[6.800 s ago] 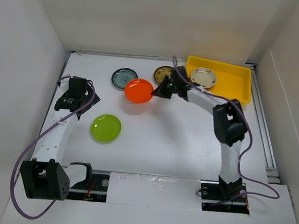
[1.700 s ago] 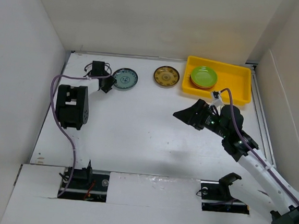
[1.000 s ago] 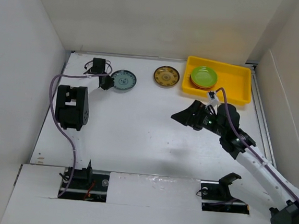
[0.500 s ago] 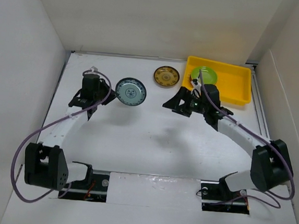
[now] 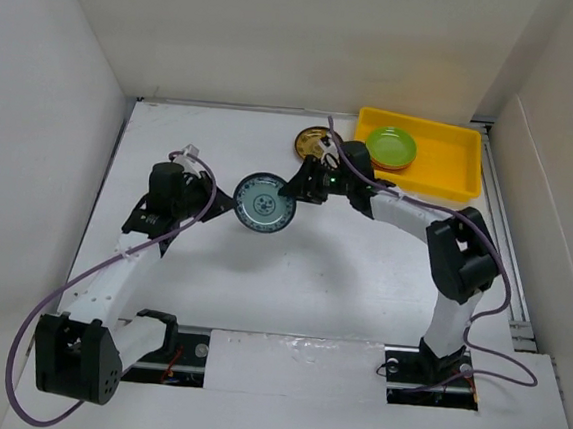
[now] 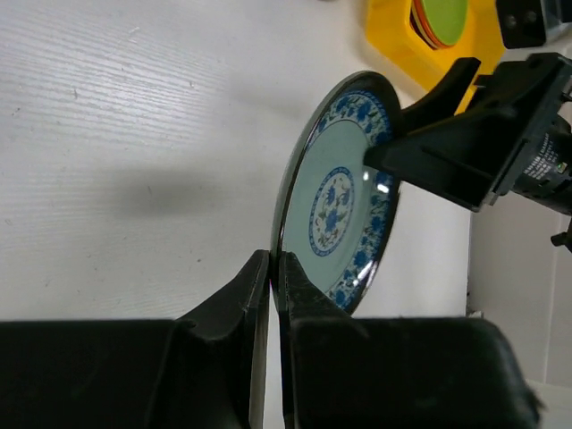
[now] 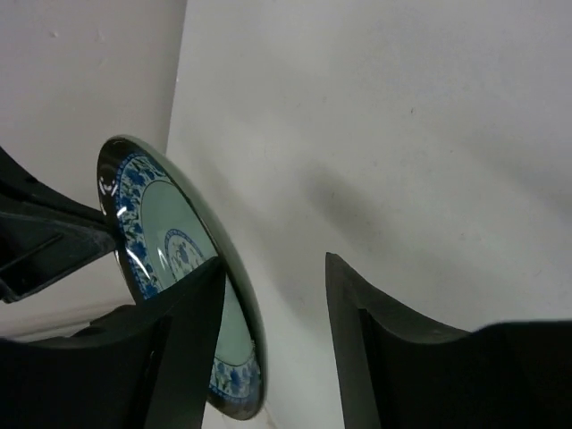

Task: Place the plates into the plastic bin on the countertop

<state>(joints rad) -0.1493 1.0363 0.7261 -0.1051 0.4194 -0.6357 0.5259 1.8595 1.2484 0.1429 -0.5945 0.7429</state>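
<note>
The left tool (image 6: 273, 259) is pressed onto the rim of the teal patterned plate (image 6: 335, 214), holding it on edge above the bench (image 5: 291, 275). The right tool (image 7: 273, 264) is spread — the plate's opposite rim sits in its gap, close to one finger. The yellow plastic bin (image 5: 441, 173) stands well apart at the far right — a lime green plate (image 5: 391, 145) lies in it.

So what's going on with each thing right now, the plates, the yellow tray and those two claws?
Teal patterned plate: off the countertop, tilted on edge.
Left gripper: shut on its rim.
Right gripper: open, fingers straddling the opposite rim.
Gold-brown plate: flat on the countertop, untouched.
Lime green plate: in the plastic bin, topping a stack.
Plastic bin: upright, partly filled.
</note>
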